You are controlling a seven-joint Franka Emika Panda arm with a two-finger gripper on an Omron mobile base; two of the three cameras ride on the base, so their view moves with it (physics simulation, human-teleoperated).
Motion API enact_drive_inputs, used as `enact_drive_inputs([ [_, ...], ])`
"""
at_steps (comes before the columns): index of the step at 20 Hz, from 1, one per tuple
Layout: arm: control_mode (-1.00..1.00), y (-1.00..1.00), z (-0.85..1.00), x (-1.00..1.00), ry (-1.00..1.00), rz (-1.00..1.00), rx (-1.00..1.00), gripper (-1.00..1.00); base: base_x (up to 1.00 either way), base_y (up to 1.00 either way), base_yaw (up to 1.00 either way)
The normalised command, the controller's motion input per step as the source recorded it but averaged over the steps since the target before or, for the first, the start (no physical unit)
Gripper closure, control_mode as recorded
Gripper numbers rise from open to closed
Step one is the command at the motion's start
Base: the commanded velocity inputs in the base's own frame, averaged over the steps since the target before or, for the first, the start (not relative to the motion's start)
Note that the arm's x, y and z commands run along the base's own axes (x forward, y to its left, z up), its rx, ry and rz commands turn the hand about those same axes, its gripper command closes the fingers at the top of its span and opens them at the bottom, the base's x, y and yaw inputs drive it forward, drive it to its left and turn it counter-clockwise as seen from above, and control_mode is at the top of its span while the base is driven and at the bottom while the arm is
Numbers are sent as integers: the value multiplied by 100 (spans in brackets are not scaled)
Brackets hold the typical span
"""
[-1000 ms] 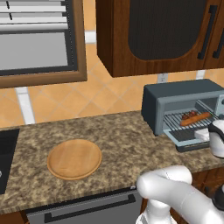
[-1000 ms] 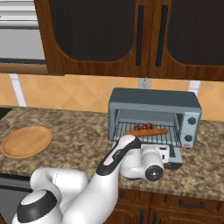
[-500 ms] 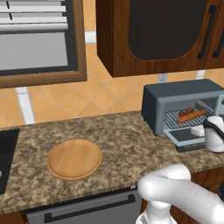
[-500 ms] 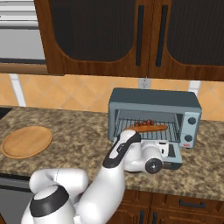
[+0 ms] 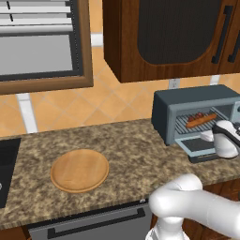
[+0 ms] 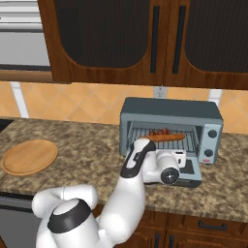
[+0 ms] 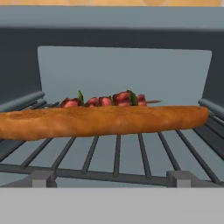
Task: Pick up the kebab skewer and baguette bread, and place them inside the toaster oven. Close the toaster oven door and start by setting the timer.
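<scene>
In the left base view, the toaster oven (image 5: 197,110) sits at the right of the frame on the speckled counter (image 5: 126,150), its door (image 5: 199,146) dropped open and lying flat toward me. On the wire rack inside I see the baguette bread (image 5: 200,120) as an orange-brown streak, with a bit of dark red from the kebab skewer (image 5: 198,114) just behind it. My hand (image 5: 226,140) hangs at the right edge, over the open door, and my arm rises from the lower right. A round wooden plate (image 5: 79,169) lies bare at the lower left. In the right base view, the oven stands right of centre under the dark wood cabinets (image 6: 145,38), its control strip with two knobs (image 6: 211,143) on its right side. The baguette lies across the rack with the skewer's red chunks just above it in the picture. My hand is in front of the opening, above the lowered door, with nothing in it; my fingers are spread wide apart. The wooden plate is at the far left edge. In the hand view, I look straight into the oven: the baguette stretches nearly from the left edge to the right across the wire rack (image 7: 116,162), and the skewer lies right behind it, red chunks with green bits between them.
</scene>
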Motion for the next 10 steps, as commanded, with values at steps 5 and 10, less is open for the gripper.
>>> enact_drive_inputs([
  [5, -100, 0, 0, 18, 0, 0, 0, -100, 0, 0, 0],
  [10, -100, 0, 0, 13, 0, 0, 0, -100, 0, 0, 0],
])
